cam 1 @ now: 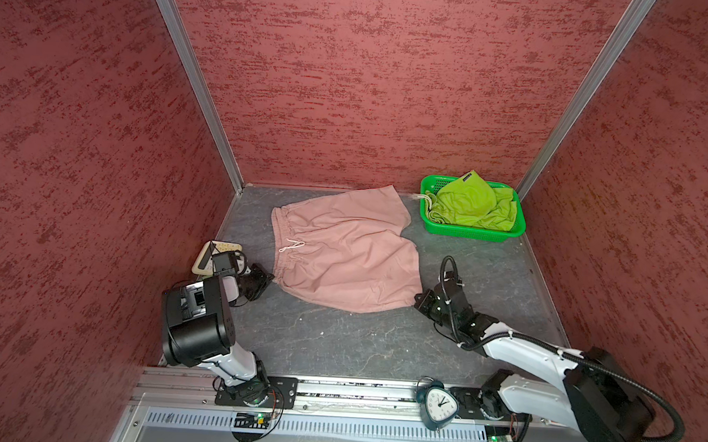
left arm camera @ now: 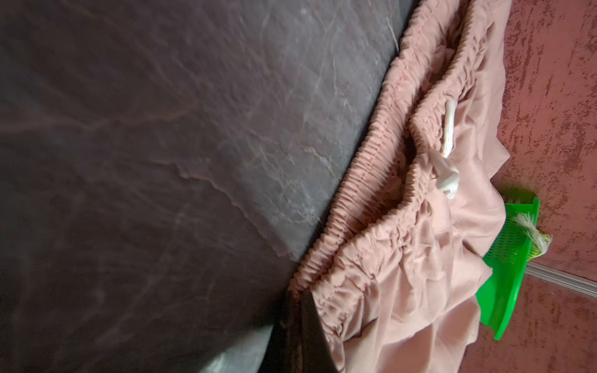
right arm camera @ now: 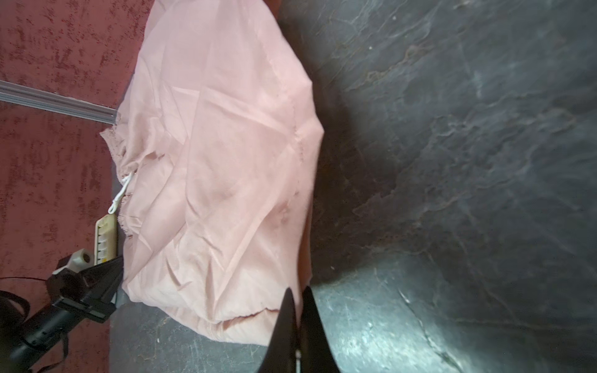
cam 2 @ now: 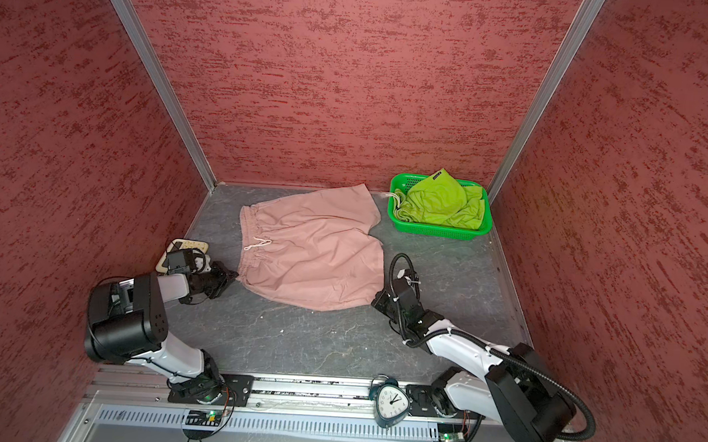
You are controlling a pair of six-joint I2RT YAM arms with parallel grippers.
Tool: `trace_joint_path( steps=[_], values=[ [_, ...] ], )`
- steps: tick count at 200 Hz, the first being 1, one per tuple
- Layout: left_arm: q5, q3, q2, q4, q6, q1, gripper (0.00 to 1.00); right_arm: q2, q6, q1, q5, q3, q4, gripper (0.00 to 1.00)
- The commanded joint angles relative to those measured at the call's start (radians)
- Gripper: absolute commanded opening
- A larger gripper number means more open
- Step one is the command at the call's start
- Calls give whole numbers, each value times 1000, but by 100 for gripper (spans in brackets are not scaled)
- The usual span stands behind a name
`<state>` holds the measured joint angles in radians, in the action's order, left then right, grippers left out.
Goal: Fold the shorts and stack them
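Observation:
The pink shorts (cam 1: 342,246) (cam 2: 313,253) lie spread flat on the grey table, waistband to the left in both top views. My left gripper (cam 1: 272,277) (cam 2: 236,275) is shut on the near corner of the waistband; the left wrist view shows its black jaws (left arm camera: 298,295) pinching the gathered elastic of the pink shorts (left arm camera: 403,258). At the near leg's hem corner, my right gripper (cam 1: 416,302) (cam 2: 375,302) (right arm camera: 298,292) is shut on the thin pink fabric (right arm camera: 226,161). The lime green shorts (cam 1: 474,203) (cam 2: 440,203) sit bunched in the basket.
A green perforated basket (cam 1: 468,234) (cam 2: 435,231) (left arm camera: 504,290) stands at the back right corner. A cream flat device (cam 1: 213,256) (right arm camera: 105,239) lies behind my left wrist. A teal alarm clock (cam 1: 438,405) sits on the front rail. Red walls close three sides.

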<state>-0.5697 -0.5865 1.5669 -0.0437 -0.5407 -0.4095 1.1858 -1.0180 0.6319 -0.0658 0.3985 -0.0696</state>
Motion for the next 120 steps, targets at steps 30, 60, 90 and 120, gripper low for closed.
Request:
trace_joint_path(
  steps=[30, 60, 90, 120],
  values=[
    [53, -44, -192, -239, 96, 38, 0, -64, 193, 3, -140, 157, 248, 0],
    [71, -86, -395, -411, 95, 40, 0, -156, 264, 3, -196, 237, 376, 0],
    [74, -159, -550, -577, 104, 41, 0, -258, 305, 5, -213, 312, 512, 0],
    [43, -225, -651, -736, 133, 40, 0, -361, 324, 22, -273, 386, 626, 0]
  ],
)
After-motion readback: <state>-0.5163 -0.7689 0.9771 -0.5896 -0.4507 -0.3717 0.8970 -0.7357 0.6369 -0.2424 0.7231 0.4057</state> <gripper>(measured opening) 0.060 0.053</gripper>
